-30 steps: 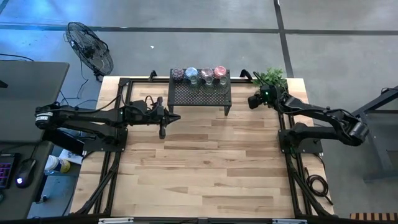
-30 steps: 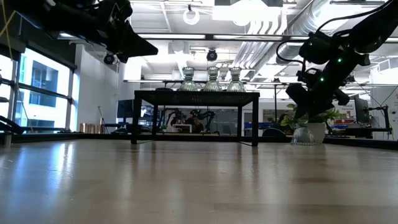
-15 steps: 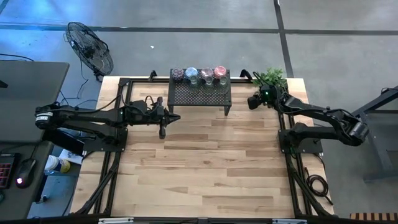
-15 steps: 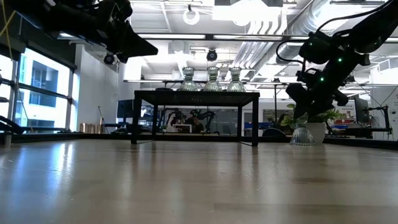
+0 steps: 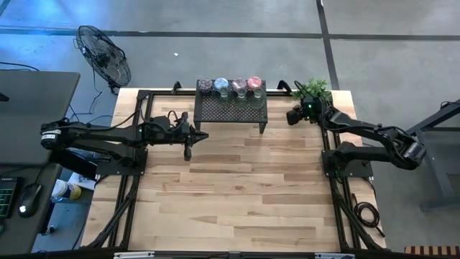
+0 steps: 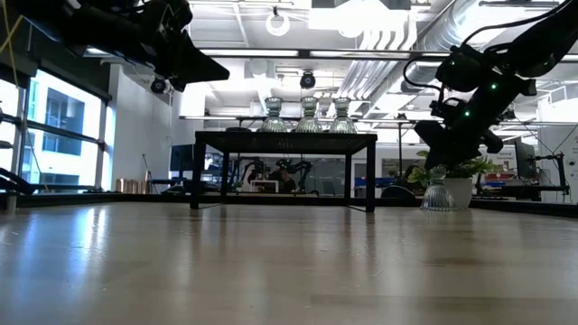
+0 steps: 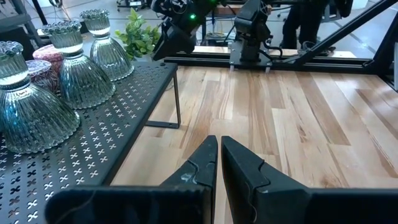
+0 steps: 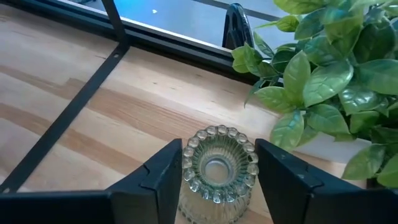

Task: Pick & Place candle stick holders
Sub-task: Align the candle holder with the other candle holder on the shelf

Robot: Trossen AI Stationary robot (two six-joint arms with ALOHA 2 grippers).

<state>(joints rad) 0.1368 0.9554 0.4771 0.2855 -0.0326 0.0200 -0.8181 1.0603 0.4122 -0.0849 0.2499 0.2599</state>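
A clear ribbed glass candle stick holder (image 8: 219, 174) stands on its base on the table at the far right, beside the plant; it also shows in the low view (image 6: 439, 197). My right gripper (image 8: 219, 147) (image 5: 291, 116) is open, one finger on each side of the holder's rim; I cannot tell whether the fingers touch it. Several more holders (image 5: 231, 87), blue, pink, purple and clear, stand on the black mesh rack (image 5: 231, 109); they also show in the left wrist view (image 7: 81, 74). My left gripper (image 7: 218, 144) (image 5: 205, 134) is shut and empty, above the table left of the rack.
A green leafy plant (image 8: 336, 68) in a white pot stands right behind the holder at the far right corner (image 5: 314, 90). Black frame rails (image 5: 144, 108) run along the table's sides. Bare wood (image 5: 237, 187) lies in front of the rack.
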